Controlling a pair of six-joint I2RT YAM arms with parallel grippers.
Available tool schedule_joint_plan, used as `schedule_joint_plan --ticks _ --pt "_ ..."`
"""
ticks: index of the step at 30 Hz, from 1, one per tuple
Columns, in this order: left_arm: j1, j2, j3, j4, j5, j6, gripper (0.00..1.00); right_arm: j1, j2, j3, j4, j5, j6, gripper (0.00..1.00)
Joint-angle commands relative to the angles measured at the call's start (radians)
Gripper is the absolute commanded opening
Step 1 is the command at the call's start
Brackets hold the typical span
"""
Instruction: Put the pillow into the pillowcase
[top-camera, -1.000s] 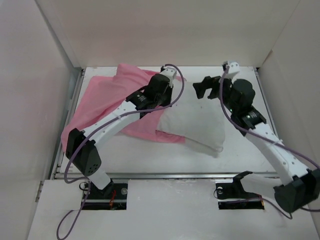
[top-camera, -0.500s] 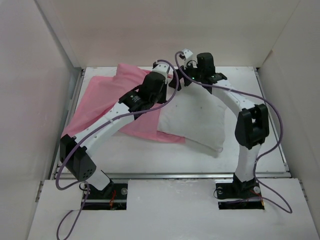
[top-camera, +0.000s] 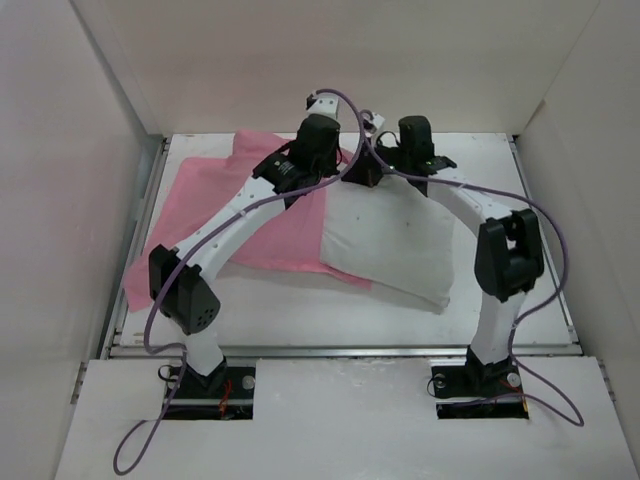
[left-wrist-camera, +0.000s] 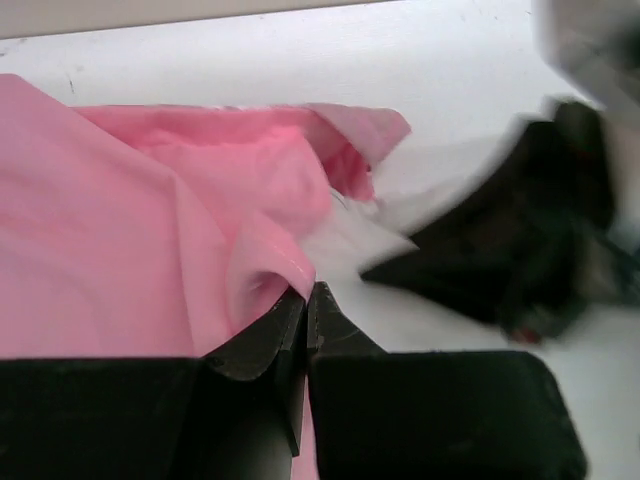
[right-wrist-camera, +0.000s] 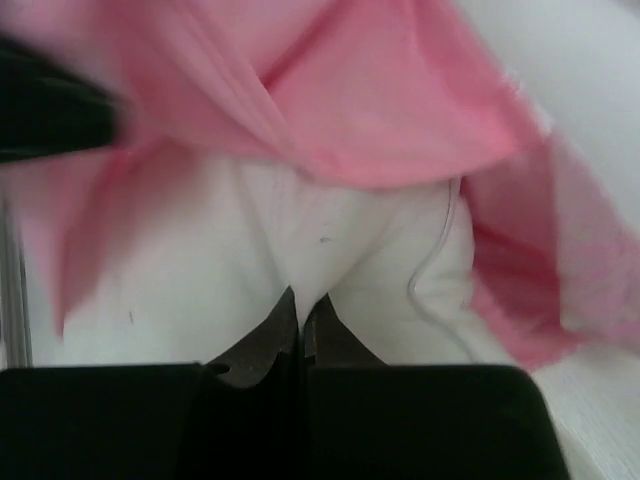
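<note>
1. Target: pillow (top-camera: 395, 245) centre-right on surface (top-camera: 300, 310), long axis roughly far-to-near, far end at pillowcase (top-camera: 225, 215) mouth.
2. right pincer (right-wrist-camera: 300, 298) closed, pinching that far end.
3. left pincer (left-wrist-camera: 306, 293) closed on pillowcase edge just beside it; sack lies leftward.

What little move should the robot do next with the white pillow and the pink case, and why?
Probably slide the pillow leftward, under the lifted pillowcase edge. The right gripper is shut on the pillow's far end, the left gripper pinches a fold of the pillowcase, and most of the pillow lies uncovered.
</note>
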Motion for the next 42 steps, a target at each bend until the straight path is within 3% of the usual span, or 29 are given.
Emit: schedule_joint_plan --ticks 1,3,8,11,14,17,21,24,29,35,39,42 --pt "0.021 0.041 0.147 0.051 0.013 -0.026 0.0 0.011 -0.305 -0.233 0.591 -0.043 0.298 0.0" --pt "0.009 0.054 0.191 0.063 0.042 -0.017 0.0 0.011 -0.416 -0.439 0.897 0.045 0.459 0.0" --pt "-0.062 0.045 0.221 0.093 0.126 -0.007 0.0 0.069 -0.418 -0.542 1.023 0.158 0.534 0.0" --pt "-0.12 0.002 0.221 0.128 0.22 0.006 0.0 0.14 -0.364 -0.596 1.151 0.336 0.574 0.0" --pt "-0.183 -0.046 0.181 0.149 0.327 0.016 0.0 0.189 -0.318 -0.662 1.275 0.571 0.635 0.0" --pt "-0.215 -0.077 0.129 0.15 0.507 -0.015 0.0 0.232 -0.294 -0.717 1.41 0.867 0.669 0.0" --pt "-0.238 -0.098 0.072 0.113 0.752 -0.053 0.0 0.252 -0.268 -0.717 1.511 1.135 0.783 0.0" --pt "-0.238 -0.089 0.031 0.036 0.815 -0.053 0.0 0.252 -0.243 -0.726 1.554 1.354 0.903 0.0" --pt "-0.247 -0.071 -0.078 0.057 0.953 -0.066 0.0 0.275 -0.243 -0.749 1.582 1.513 1.029 0.0" --pt "-0.257 -0.051 -0.132 0.082 0.9 -0.075 0.0 0.275 -0.283 -0.817 1.592 1.556 1.058 0.0" --pt "-0.228 -0.051 -0.144 0.071 0.706 -0.075 0.0 0.223 -0.323 -0.849 1.551 1.438 1.058 0.0" --pt "-0.174 -0.061 -0.189 0.122 0.658 -0.099 0.0 0.175 -0.352 -0.872 1.462 1.262 1.03 0.2"
